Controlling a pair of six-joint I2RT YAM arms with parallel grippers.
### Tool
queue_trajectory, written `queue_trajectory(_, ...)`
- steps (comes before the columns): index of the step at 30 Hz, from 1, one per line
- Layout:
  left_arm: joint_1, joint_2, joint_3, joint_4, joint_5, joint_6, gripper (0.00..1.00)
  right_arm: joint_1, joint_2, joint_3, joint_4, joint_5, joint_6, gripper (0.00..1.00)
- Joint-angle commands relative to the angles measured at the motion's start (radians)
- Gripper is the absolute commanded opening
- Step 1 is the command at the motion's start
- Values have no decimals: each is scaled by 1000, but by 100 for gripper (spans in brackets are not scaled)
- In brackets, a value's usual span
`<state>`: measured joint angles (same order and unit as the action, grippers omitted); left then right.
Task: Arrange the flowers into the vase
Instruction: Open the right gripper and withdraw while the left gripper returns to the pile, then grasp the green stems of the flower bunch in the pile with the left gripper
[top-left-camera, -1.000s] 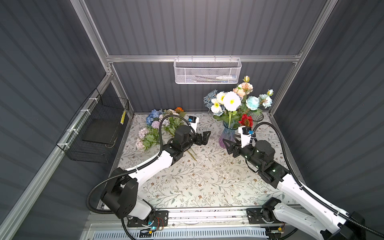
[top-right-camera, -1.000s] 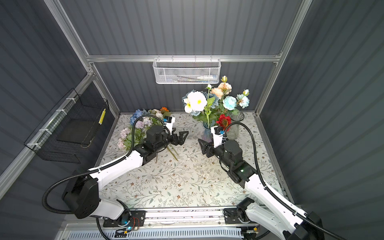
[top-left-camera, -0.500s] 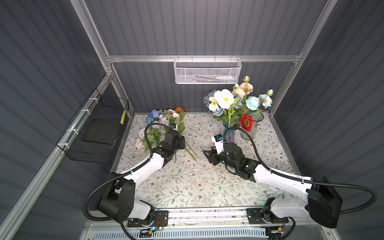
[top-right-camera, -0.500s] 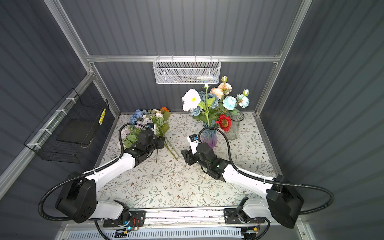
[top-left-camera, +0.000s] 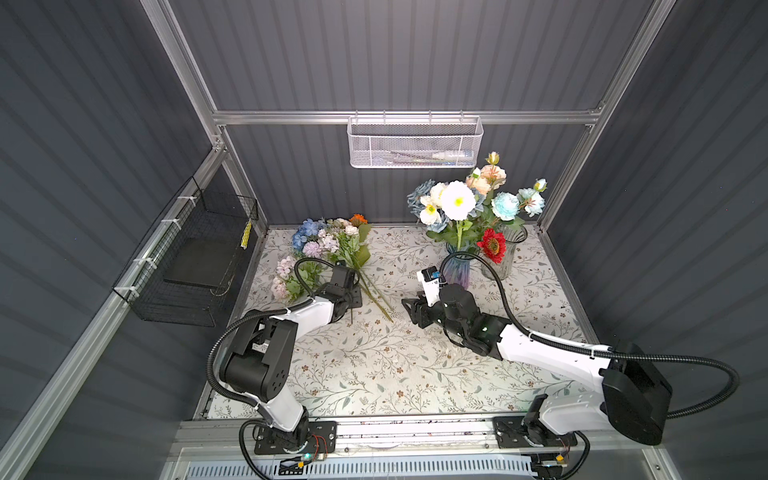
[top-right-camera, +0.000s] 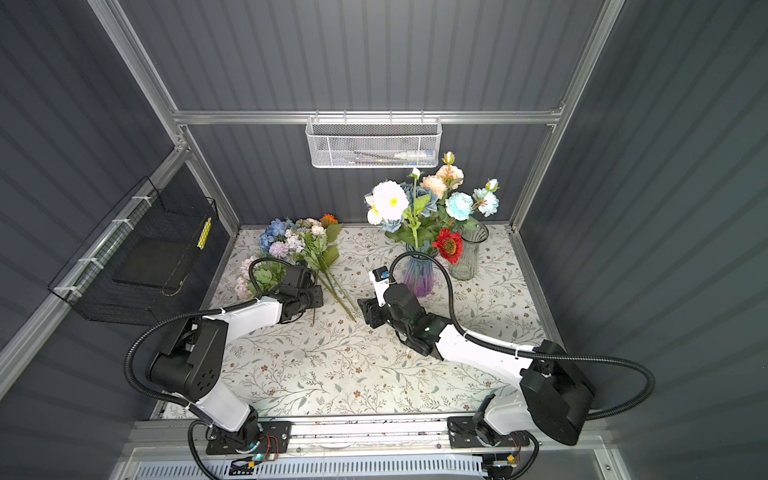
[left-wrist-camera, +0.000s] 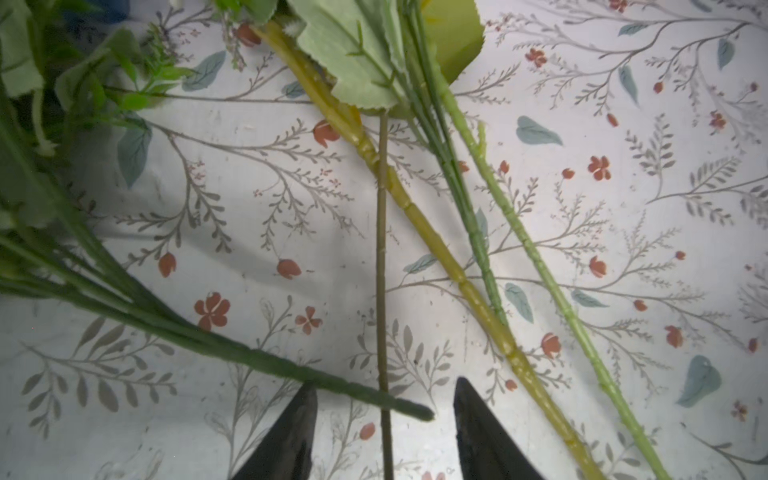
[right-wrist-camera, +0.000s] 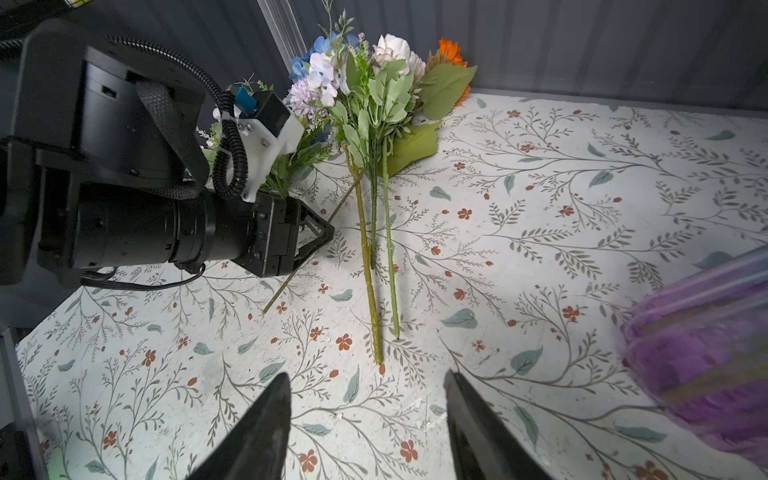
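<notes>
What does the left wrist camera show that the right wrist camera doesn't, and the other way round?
Only the left wrist view looks down between the open tips of the left gripper, at the thin brown stem. Only the right wrist view shows the flower heads, the purple vase, and the right gripper open above the floral tablecloth. Both show the yellow-green stem lying on it.

I see a robotics lab cell: grey ribbed walls (top-left-camera: 374, 54), aluminium framing (top-left-camera: 291, 117), a mesh basket (top-left-camera: 415, 145) hung on it, and a floral-papered tabletop (top-left-camera: 395, 365) inside.
</notes>
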<state>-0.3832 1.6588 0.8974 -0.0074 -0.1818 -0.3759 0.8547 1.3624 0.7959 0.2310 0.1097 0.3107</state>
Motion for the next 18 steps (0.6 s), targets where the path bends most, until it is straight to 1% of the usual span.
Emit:
queue_trajectory(1, 3, 10, 69, 59, 23, -20, 50, 3, 7, 29, -2, 17, -6, 60)
queue_trajectory(6, 6, 101, 192, 58, 30, -40, 42, 3, 14, 32, 1, 6, -5, 60)
queue_trajectory(9, 6, 169, 260, 60, 44, -56, 42, 3, 7, 29, 1, 11, -12, 60)
queue_trajectory(11, 6, 214, 300, 56, 43, -64, 37, 3, 0, 23, 2, 17, -16, 60)
queue_trajectory(14, 7, 271, 342, 41, -1, -79, 28, 3, -12, 15, 5, 20, -25, 59)
queue_trajectory(18, 7, 309, 344, 60, -75, -121, 27, 3, -20, 5, 13, 23, -33, 59)
